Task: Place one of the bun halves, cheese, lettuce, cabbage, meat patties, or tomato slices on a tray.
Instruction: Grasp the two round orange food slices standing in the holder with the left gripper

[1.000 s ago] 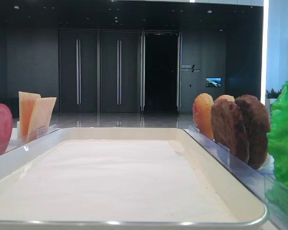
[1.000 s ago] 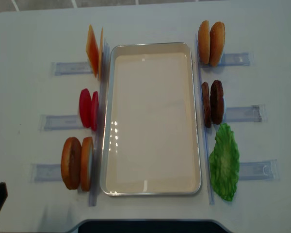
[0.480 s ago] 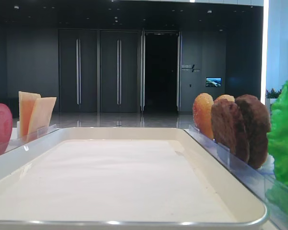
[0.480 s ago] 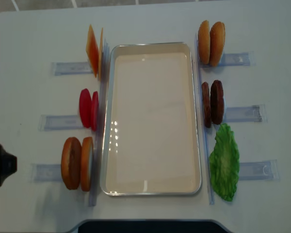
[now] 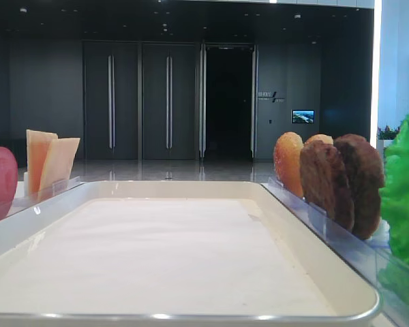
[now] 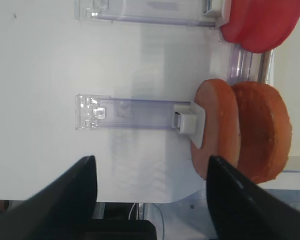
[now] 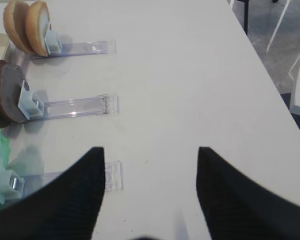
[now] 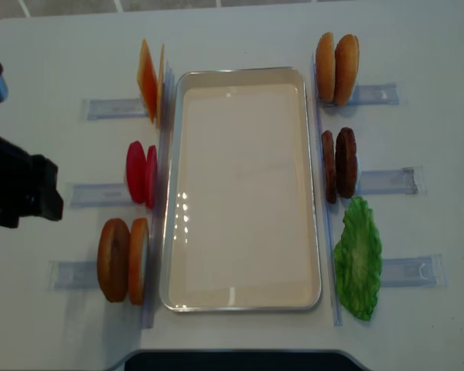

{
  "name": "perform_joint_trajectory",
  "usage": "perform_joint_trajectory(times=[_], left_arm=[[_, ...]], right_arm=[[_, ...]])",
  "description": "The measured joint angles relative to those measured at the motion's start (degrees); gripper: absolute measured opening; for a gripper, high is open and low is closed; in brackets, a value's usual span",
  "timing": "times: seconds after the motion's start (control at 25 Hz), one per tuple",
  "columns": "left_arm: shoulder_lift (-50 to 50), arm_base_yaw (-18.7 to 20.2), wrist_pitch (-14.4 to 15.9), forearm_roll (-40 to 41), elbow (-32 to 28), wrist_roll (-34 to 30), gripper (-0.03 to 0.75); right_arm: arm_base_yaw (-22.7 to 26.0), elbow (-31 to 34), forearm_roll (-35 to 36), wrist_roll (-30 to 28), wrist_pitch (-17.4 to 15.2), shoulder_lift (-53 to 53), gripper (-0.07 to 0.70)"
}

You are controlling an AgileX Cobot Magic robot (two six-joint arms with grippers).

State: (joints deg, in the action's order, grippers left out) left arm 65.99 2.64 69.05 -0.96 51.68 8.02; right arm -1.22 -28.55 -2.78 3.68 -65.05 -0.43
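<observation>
The cream tray (image 8: 243, 193) lies bare in the middle. To its left stand cheese (image 8: 148, 81), tomato slices (image 8: 141, 173) and two bun halves (image 8: 124, 260). To its right stand more bun halves (image 8: 337, 58), meat patties (image 8: 339, 164) and lettuce (image 8: 359, 259). My left gripper (image 6: 152, 172) is open and holds nothing; it hovers over the table's left side, its right finger beside the buns (image 6: 240, 132). My right gripper (image 7: 149, 152) is open over bare table, right of the holders.
Each food pair stands upright in a clear plastic holder (image 6: 130, 112) whose strip sticks outward from the tray. My dark left arm (image 8: 19, 189) hangs over the table's left side near the tomato holder. The table's right edge (image 7: 270, 75) runs close by.
My left arm has come in from the near-left corner and moved along the left edge to beside the tomato holder. Food and tray have not moved.
</observation>
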Motion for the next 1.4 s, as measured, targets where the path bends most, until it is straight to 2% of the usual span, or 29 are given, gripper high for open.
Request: perform_joint_trajectory(times=[0.2,0.32,0.52,0.8,0.96,1.12,1.4], left_arm=[[2.7,0.0,0.1,-1.3,0.7,3.0,0.517],[2.8,2.2,0.3,-1.0,0.8,5.6,0.517],[2.8,10.3,-0.4,-1.1,0.8,12.0,0.517],[2.9,22.9,-4.3,-1.0,0.8,22.0,0.517],[3.6,28.1,-5.7,-0.8,0.8,26.4,0.517],[5.9,30.1,-5.6,0.3,0.8,28.5,0.517],[8.6,30.3,-5.5,3.2,0.8,30.0,0.517]], right_arm=[[0.0,0.0,0.0,0.0,0.0,0.0,0.417],[0.0,0.0,0.0,0.0,0.0,0.0,0.417],[0.0,0.0,0.0,0.0,0.0,0.0,0.417],[0.0,0.0,0.0,0.0,0.0,0.0,0.417],[0.0,0.0,0.0,0.0,0.0,0.0,0.417],[0.0,0.0,0.0,0.0,0.0,0.0,0.417],[0.0,0.0,0.0,0.0,0.0,0.0,0.417]])
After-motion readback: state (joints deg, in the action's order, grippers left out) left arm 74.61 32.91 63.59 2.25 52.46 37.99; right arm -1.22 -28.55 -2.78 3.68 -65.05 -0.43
